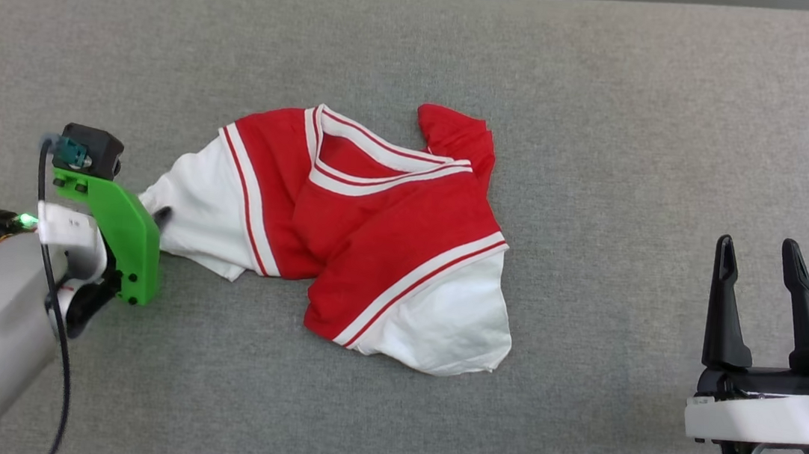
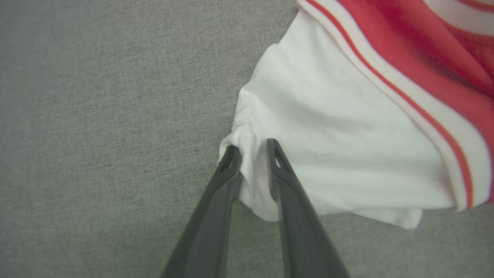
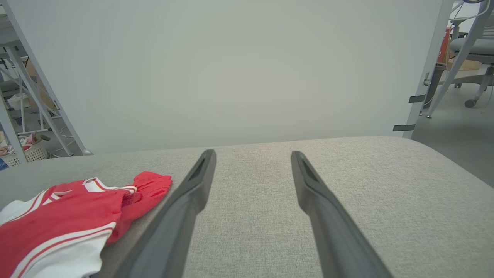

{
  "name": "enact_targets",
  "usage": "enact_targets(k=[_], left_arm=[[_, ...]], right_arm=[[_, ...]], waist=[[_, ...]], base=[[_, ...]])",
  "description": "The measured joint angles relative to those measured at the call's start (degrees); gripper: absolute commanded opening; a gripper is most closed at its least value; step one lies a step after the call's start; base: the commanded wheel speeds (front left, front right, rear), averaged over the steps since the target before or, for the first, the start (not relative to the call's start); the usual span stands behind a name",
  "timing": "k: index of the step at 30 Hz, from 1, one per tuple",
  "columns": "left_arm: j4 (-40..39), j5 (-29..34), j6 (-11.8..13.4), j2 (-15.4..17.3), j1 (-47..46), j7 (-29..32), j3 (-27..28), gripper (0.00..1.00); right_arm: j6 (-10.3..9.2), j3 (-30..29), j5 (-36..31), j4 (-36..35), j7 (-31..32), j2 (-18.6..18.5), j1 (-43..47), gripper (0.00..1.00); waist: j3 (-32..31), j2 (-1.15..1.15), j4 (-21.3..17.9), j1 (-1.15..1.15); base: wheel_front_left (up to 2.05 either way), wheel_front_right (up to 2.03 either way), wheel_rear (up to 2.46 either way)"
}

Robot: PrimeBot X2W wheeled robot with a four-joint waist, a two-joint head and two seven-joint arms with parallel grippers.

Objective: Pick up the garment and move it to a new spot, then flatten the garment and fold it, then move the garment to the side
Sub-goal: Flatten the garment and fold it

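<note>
The garment (image 1: 380,239), a red T-shirt with white sleeves and striped trim, lies crumpled on the grey padded surface (image 1: 610,128), neckline up. No number print shows. My left gripper (image 1: 160,219) is at the shirt's left white sleeve. In the left wrist view this gripper (image 2: 252,151) is partly open at a bunched fold of the sleeve's edge (image 2: 339,135). My right gripper (image 1: 759,257) stands open at the lower right, well clear of the shirt, and nothing sits between its fingers (image 3: 252,158). The right wrist view has the shirt (image 3: 65,216) at its lower left.
Bare grey surface (image 3: 386,185) runs all around the shirt. A pale wall panel (image 3: 231,69) rises behind its far edge. Metal frames and a basket (image 3: 31,152) stand off to the left, and a chair base (image 3: 469,102) to the right.
</note>
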Motion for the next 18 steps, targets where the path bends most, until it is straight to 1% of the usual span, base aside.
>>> enact_targets(k=[2, 3, 5, 7, 9, 11, 13, 14, 16, 18], left_arm=[[0.23, 1.56, 0.67, -1.07, 0.77, -6.36, 0.65, 1.0], [-0.43, 3.37, 2.46, -2.29, 2.11, -16.11, 2.33, 1.0], [-1.36, 3.97, 4.07, -2.56, 3.11, -19.58, 3.38, 1.0], [-3.25, 5.78, 6.31, -2.81, 4.1, -21.09, 5.46, 1.0], [-6.77, 8.47, 9.17, -3.07, 5.26, -21.38, 9.24, 1.0], [-12.58, 13.77, 12.54, -3.24, 7.28, -21.41, 15.88, 1.0], [-18.31, 18.92, 15.25, -3.86, 11.16, -21.41, 22.19, 1.0], [-20.36, 21.0, 16.11, -4.26, 13.21, -21.41, 24.29, 1.0], [-24.96, 26.09, 18.11, -5.78, 18.53, -21.41, 29.56, 1.0], [-28.53, 30.15, 19.24, -7.33, 22.79, -21.42, 33.36, 1.0]], right_arm=[[0.0, 0.0, -0.64, -0.62, 0.0, -0.01, 0.02, 1.0], [0.0, 0.35, -2.03, -2.43, 0.0, -0.32, 0.01, 1.0], [0.0, 0.92, -2.31, -3.63, 0.0, -1.4, -0.09, 1.0], [0.0, 1.7, -2.38, -4.68, -0.01, -3.05, -0.65, 1.0], [0.0, 2.53, -2.33, -5.69, 0.0, -5.05, -2.02, 1.0], [0.0, 4.28, -2.09, -6.73, 0.0, -7.68, -3.88, 1.0], [0.0, 6.43, -1.2, -7.27, 0.0, -10.49, -5.59, 1.0], [0.0, 7.65, -0.69, -7.09, -0.01, -11.76, -6.17, 1.0], [0.0, 11.44, 0.47, -6.33, 0.0, -15.68, -7.37, 1.0], [0.0, 15.44, 2.5, -4.81, -0.01, -19.25, -8.57, 1.0]], waist=[[-1.0, 0.0, 0.19, 0.0], [-2.95, 0.0, 0.91, 0.0], [-3.98, 0.0, 1.51, 0.0], [-4.78, 0.0, 2.33, 0.0], [-5.43, 0.0, 3.22, 0.0], [-6.07, 0.0, 4.19, 0.0], [-6.64, 0.0, 5.08, 0.0], [-6.85, 0.0, 5.39, 0.0], [-7.38, 0.0, 6.09, 0.0], [-7.8, 0.0, 6.6, 0.0]], base=[[0.0, 0.0, 0.0], [0.0, 0.0, 0.0], [0.0, 0.0, 0.0], [0.0, 0.0, 0.0], [0.0, 0.0, 0.0], [0.0, 0.0, 0.0], [0.0, 0.0, 0.0], [0.0, 0.0, 0.0], [0.0, 0.0, 0.0], [0.0, 0.0, 0.0]])
